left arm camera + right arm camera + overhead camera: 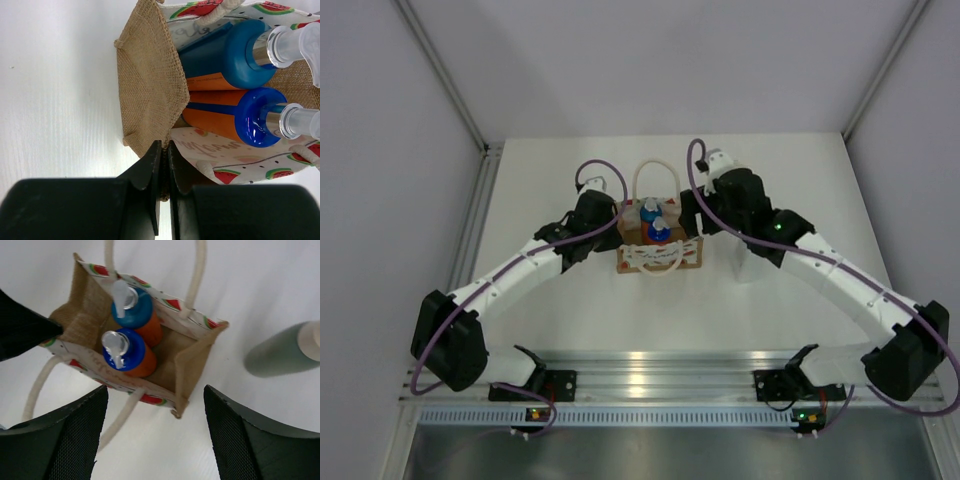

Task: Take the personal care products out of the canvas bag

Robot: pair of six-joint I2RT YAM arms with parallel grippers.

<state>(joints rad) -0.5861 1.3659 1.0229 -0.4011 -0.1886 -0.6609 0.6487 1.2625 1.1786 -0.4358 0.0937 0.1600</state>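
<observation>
The canvas bag (672, 255) stands at the table's middle, its mouth open. It also shows in the left wrist view (147, 85) and the right wrist view (192, 357). Two pump bottles stand inside: a blue-and-orange one (135, 310) and an orange one with a blue cap (127, 352). Both also show in the left wrist view, the blue-and-orange one (225, 55) and the orange one (225, 115). The grey-green bottle (280, 357) is on the table right of the bag. The white bottle is partly in view under my right arm. My left gripper (164, 145) is shut on the bag's left wall. My right gripper (155, 395) is open above the bag's right corner.
One cream rope handle (655, 170) stands up from the bag's back rim, the other (655, 265) hangs over its front. White walls and aluminium posts (485, 150) close in the table's back and sides. The arm bases sit on a metal rail (660, 385) at the near edge.
</observation>
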